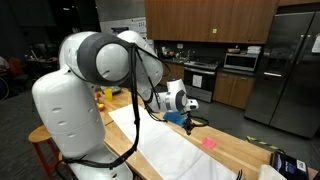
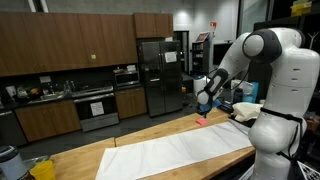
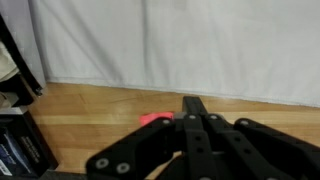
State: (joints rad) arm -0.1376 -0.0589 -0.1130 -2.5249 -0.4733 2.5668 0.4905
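Note:
My gripper point(image 3: 195, 102) is shut, its black fingers pressed together with nothing showing between them. It hangs a little above the wooden counter point(image 3: 90, 110), near the edge of a long white cloth point(image 3: 180, 40). A small pink object point(image 3: 155, 118) lies on the wood just left of the fingers, partly hidden by them. In both exterior views the gripper point(image 1: 190, 122) point(image 2: 203, 108) hovers over the counter with the pink object point(image 1: 209, 143) point(image 2: 199, 122) lying close below it, beside the cloth point(image 1: 170, 150) point(image 2: 180, 150).
A dark boxy device point(image 1: 285, 165) point(image 3: 15, 150) sits on the counter near its end. A steel refrigerator, a stove point(image 2: 95, 105) and dark cabinets line the far wall. A yellow item point(image 2: 42, 170) lies at the counter's other end.

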